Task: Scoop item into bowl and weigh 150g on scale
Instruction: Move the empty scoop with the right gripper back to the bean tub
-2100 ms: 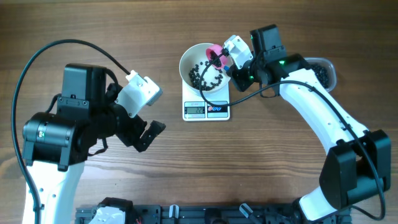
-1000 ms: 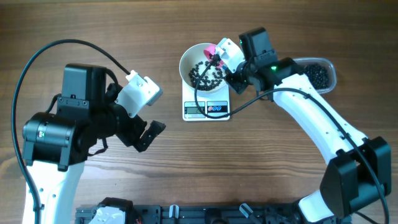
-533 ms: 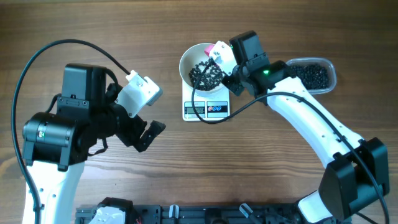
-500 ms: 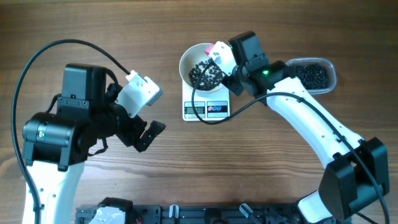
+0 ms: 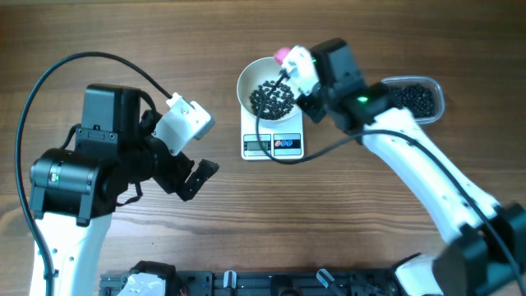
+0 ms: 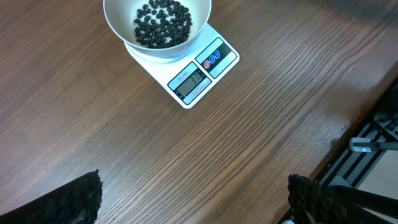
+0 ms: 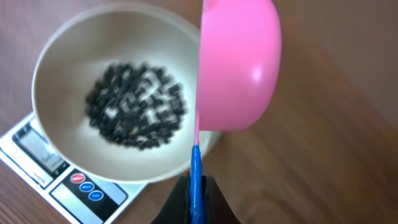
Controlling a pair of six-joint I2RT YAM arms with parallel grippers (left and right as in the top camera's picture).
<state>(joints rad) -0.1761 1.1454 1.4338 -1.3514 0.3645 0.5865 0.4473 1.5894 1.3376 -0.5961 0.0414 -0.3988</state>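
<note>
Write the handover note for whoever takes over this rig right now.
The left gripper: jaws open, empty, over bare table, away from the scale.
The right gripper: shut on the blue handle of the pink scoop, cup tipped sideways at the bowl rim.
The bowl sits on the scale and holds pellets; more lie in the clear tub.
Done: some pellets are in.
Left: read the display, unreadable here, and scoop to the target weight.

A brown, wood-grain table (image 5: 246,222) carries everything in the scene. A white scale (image 5: 274,145) lies flat on it, far and about centre, with its display and buttons turned toward the near side. A clear tub (image 5: 440,97) lies on the table at the far right, apart from the scale.
</note>
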